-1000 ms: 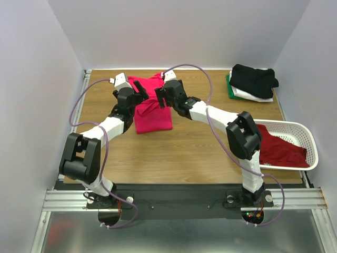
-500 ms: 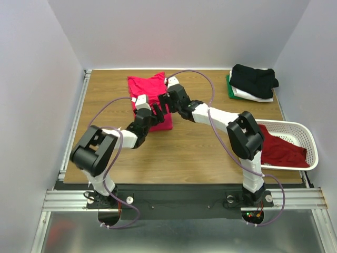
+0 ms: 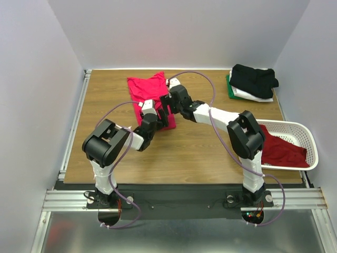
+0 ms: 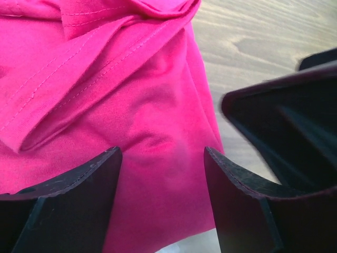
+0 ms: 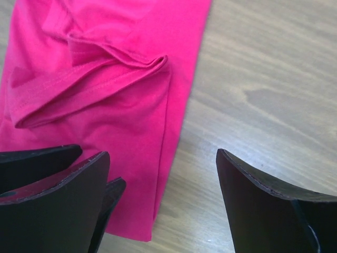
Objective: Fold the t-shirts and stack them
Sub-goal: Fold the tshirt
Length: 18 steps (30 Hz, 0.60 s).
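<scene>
A bright pink-red t-shirt [image 3: 146,87] lies partly folded lengthwise at the table's far middle. Both grippers hover side by side over its near end. My left gripper [image 3: 153,112] is open, and its fingers straddle the shirt's near right corner [image 4: 158,158] without pinching it. My right gripper [image 3: 169,107] is open too and spans the shirt's right edge [image 5: 168,132] and bare wood. Black, white and green folded t-shirts [image 3: 253,81] are stacked at the far right. A darker red t-shirt [image 3: 280,149] lies crumpled in the basket.
The white perforated basket [image 3: 303,128] stands at the right edge of the wooden table [image 3: 195,153]. In the left wrist view the right gripper's dark finger [image 4: 295,126] sits close on the right. White walls enclose the table.
My left arm has swung from the shirt's far left side to its near end, its jaws narrowing a little. The right gripper shifted slightly nearer. The shirt's far part is now uncovered.
</scene>
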Tool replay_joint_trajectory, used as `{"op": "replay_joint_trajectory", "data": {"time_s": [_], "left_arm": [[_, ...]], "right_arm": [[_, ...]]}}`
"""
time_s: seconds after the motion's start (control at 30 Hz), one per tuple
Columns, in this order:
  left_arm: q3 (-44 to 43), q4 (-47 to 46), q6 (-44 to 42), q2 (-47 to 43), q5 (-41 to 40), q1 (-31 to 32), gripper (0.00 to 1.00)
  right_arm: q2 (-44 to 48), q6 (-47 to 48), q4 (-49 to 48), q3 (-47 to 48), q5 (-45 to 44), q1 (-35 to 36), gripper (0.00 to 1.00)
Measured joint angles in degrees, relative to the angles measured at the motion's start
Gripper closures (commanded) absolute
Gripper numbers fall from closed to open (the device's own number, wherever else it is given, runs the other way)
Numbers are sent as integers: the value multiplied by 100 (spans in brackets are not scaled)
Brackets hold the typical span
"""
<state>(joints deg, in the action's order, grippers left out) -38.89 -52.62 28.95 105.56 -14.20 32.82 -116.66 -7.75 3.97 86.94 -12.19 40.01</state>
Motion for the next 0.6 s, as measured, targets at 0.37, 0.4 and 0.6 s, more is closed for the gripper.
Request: {"op": "replay_joint_trajectory", "data": {"time_s": [0.37,0.4,0.6], "left_arm": [[944,-463,7,-501,-428,824,30],[994,-459,9,-542,-424,911,30],[1388,-437,46,-894,-448,1222,30]], "right_arm": [[0,42,107,-229,1320,-15,14],[-4,44,107,-229,1434,26,14],[-50,44,107,-225,1720,205,14]]}}
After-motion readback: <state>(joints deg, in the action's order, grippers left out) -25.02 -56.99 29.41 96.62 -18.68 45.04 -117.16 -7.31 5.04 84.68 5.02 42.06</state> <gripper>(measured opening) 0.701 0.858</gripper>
